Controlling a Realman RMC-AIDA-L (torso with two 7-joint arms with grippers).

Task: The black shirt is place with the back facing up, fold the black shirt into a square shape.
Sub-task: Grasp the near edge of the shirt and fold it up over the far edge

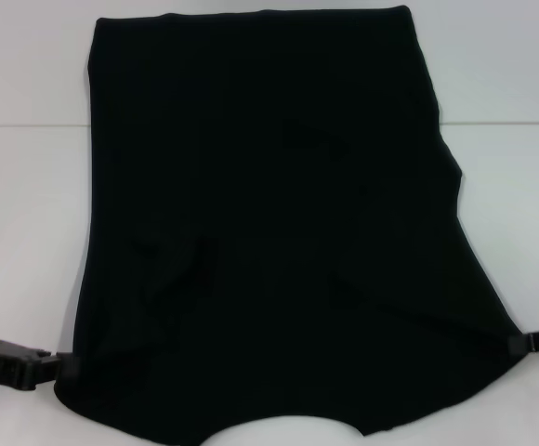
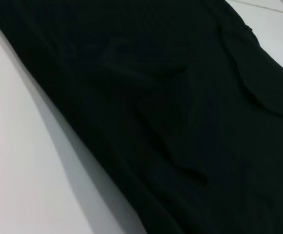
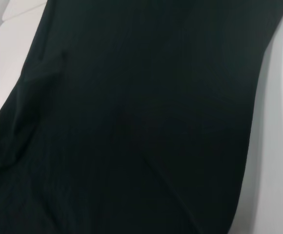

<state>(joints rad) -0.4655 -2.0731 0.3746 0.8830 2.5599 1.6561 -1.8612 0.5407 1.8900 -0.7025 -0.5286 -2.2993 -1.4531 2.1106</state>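
At the near left corner of the head view, the left gripper is reaching in from the frame's edge, its dark tip meeting the near left edge of the black shirt; its fingers are closed, and the tip is merging with the dark fabric. Opposite it, the right gripper is entering from the right edge at nearly the same height and is touching the shirt's near right edge; its fingers are nearly closed.

Between the two grippers, the shirt is lying spread on the white table, covering most of the middle of the view. Its far edge is running straight near the top of the picture, while its near edge is showing a shallow inward curve. The left side is falling almost straight; the right side is flaring outward toward the right gripper. Low creases are crossing the cloth left of centre and near the right side.

Seen from the left wrist, the shirt is filling the frame on a diagonal, with a folded flap lying along one side and bare table beside it. Seen from the right wrist, the shirt is again filling the frame, with table showing alongside.
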